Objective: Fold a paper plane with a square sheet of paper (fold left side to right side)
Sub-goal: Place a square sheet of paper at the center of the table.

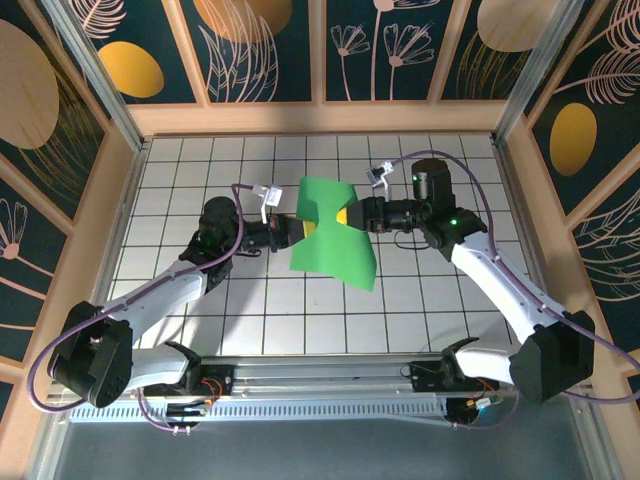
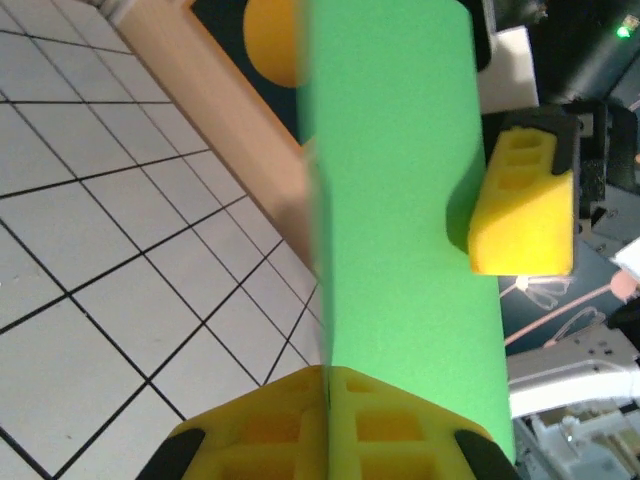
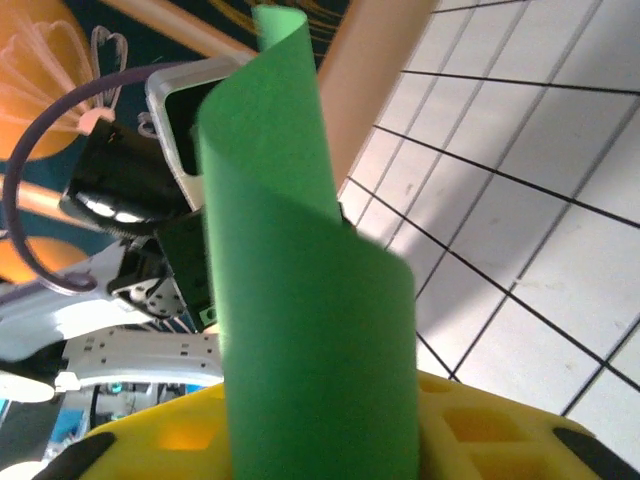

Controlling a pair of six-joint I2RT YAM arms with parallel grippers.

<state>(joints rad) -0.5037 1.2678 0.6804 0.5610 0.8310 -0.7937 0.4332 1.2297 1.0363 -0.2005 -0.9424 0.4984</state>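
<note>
Looking down from the top cam: the square sheet of paper (image 1: 335,245) isn't lying flat. It's held up in the air over the middle of the desk (image 1: 300,320), a touch toward the far edge, and pinched at its waist so it flares out like a bow tie.
Left side: the left gripper (image 1: 298,232) comes in at the sheet's left edge, with its jaws pressed together on the paper.
Right side: the right gripper (image 1: 347,214) meets the sheet at that same waist from the other side. From up here I can't tell if its jaws are squeezing or slack.
Why it's held like this: my guess is a two-arm pinch to lift the sheet so the left side can swing over to the right. I can't make out any sharp crease, so I'd say the fold is barely started.
Left wrist cam: the left gripper (image 2: 327,390) has its yellow tips shut tight, and the sheet (image 2: 400,200) rises straight out of the seam between them. The right gripper's yellow finger (image 2: 522,205) sits against the paper's right edge.
Hidden there: that finger's partner is behind the green, and the top of the sheet runs out of frame.
Right wrist cam: the sheet (image 3: 300,300) curls up out of the right gripper (image 3: 320,445) in a loose S-bend, with yellow showing on both sides of it.
Hard to call: the paper covers the gap, so I honestly can't tell whether those jaws are clamped or just alongside. The dark hardware behind the sheet is too blurry to read.
</note>
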